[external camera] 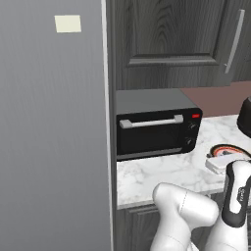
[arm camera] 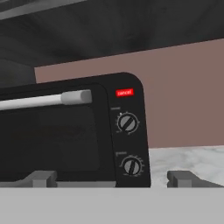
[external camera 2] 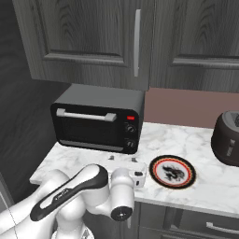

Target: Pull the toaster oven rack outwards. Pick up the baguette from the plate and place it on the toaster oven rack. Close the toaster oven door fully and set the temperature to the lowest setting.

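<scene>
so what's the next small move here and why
Probably move the open fingers toward the temperature knob of the black glass-fronted toaster oven. The door looks closed, and the plate is empty, so only the temperature is left to set, and in the hand view the fingers sit low, off toward the knob side of the handle.

Bare marble counter [external camera 2: 84, 156] fronts the shut toaster oven door [external camera 2: 88, 127]; plate [external camera 2: 172, 172] seemingly just rightward.
</scene>
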